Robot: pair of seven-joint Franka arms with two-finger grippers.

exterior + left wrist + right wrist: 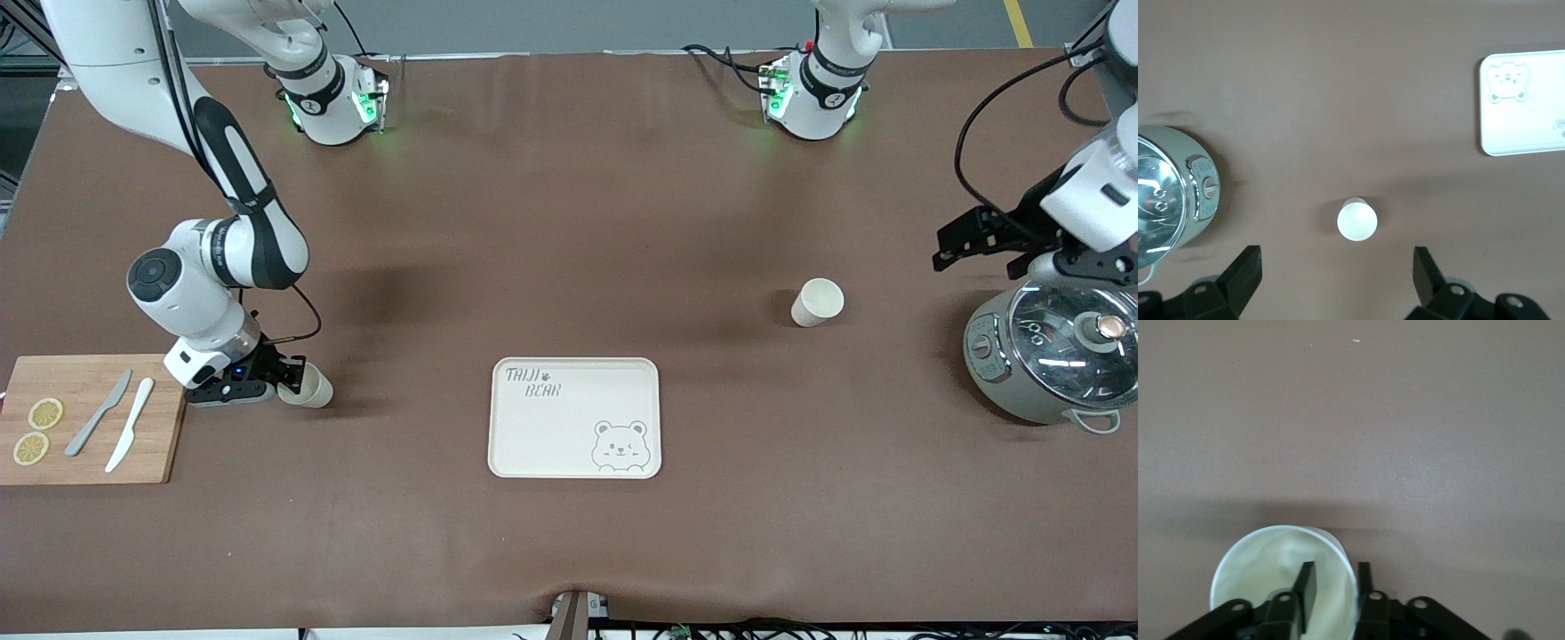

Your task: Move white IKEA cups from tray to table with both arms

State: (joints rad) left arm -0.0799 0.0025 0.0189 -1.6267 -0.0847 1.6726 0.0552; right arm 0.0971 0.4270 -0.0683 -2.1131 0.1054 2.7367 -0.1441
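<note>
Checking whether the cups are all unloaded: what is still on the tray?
Nothing: the tray shows only its lettering and bear print. One cup stands on the table; the other cup is at the right gripper, one finger inside its rim.

Wooden cutting board (89,418): two knives (116,424), lemon slices (37,430); glass-lidded cooker (1049,356)

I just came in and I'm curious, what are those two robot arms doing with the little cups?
Both small cream-white cups are already off the cream-white bear-print tray. The right tool is low on the brown table beside the wooden cutting board, one finger inside a cup's rim. The left tool hangs open above the other cup, near the grey cooker.
</note>
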